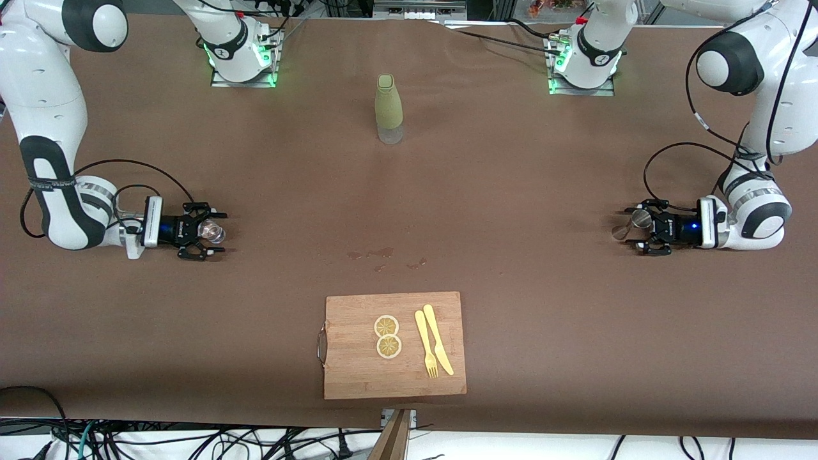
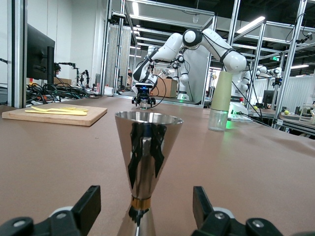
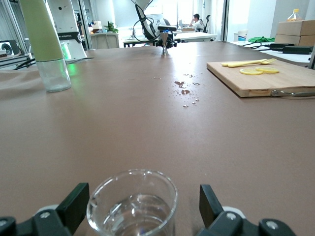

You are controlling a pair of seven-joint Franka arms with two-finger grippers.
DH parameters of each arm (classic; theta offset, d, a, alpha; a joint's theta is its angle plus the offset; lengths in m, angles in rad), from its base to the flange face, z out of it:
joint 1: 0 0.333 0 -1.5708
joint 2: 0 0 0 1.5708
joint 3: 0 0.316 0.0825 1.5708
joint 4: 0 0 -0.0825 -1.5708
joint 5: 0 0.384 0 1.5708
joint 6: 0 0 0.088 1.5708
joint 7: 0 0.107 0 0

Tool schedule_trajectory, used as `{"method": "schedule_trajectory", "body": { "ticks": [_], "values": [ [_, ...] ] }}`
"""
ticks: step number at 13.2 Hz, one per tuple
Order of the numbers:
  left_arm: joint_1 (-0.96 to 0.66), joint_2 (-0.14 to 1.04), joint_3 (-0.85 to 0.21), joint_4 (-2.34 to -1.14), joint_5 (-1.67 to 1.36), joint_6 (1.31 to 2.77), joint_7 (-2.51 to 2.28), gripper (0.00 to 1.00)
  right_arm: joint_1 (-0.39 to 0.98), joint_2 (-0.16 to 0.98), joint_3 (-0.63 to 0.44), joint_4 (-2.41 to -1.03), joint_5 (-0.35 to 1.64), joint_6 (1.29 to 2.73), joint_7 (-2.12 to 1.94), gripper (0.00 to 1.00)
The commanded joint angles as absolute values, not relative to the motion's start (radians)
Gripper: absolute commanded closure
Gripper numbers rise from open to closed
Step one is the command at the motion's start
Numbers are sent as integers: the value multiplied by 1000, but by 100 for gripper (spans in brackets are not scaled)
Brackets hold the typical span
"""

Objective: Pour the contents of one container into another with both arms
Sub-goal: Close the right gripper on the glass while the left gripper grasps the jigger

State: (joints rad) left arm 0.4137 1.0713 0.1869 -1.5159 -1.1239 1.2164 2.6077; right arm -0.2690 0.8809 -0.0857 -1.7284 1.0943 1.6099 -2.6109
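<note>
While both arms sit low at their own ends of the table, each straddles its container without a grip yet. At the left arm's end, the left gripper (image 1: 639, 235) has its fingers (image 2: 86, 206) spread on either side of the jigger (image 2: 142, 167), which stands upright on the cloth with gaps showing on both sides. At the right arm's end, the right gripper (image 1: 208, 234) is likewise spread wide around the cup (image 3: 132, 201), which holds a little clear liquid. This looks like the grasping step, ahead of any lift or pour. Next, each pair of fingers should close squarely on its vessel, then both should rise level toward mid-table, near the bottle (image 1: 388, 108), keeping the cup from tipping early.
</note>
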Motion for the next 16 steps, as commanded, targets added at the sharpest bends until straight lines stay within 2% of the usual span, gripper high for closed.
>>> {"method": "schedule_trajectory", "body": {
  "ticks": [1,2,3,4,5,6,7,8,10,16],
  "values": [
    [406,1057,198,-1536,-1146,1213,2658,26,-276,897,-83,-1727,1114,1591,-2631,4],
    [407,1057,199,-1536,-1144,1213,2658,31,-276,897,-83,-1727,1114,1591,-2631,6],
    [407,1055,204,-1536,-1143,1213,2658,38,-276,897,-83,-1727,1114,1589,-2632,14],
    [408,1054,206,-1536,-1140,1212,2652,50,-276,897,-83,-1727,1112,1586,-2631,23],
    [408,1051,206,-1536,-1138,1212,2654,64,-276,897,-83,-1724,1114,1577,-2631,46],
    [408,1051,206,-1536,-1138,1212,2654,72,-276,897,-83,-1724,1114,1575,-2629,58],
    [408,1051,206,-1536,-1138,1212,2660,87,-278,897,-83,-1724,1112,1572,-2628,67],
    [408,1055,206,-1537,-1137,1212,2661,100,-279,897,-83,-1723,1112,1563,-2620,71],
    [408,1060,204,-1537,-1140,1216,2665,100,-282,897,-83,-1720,1112,1520,-2599,81],
    [400,1045,170,-1528,-1138,1221,2639,100,-279,894,-83,-1631,1111,1372,-2453,92]
  ]
}}
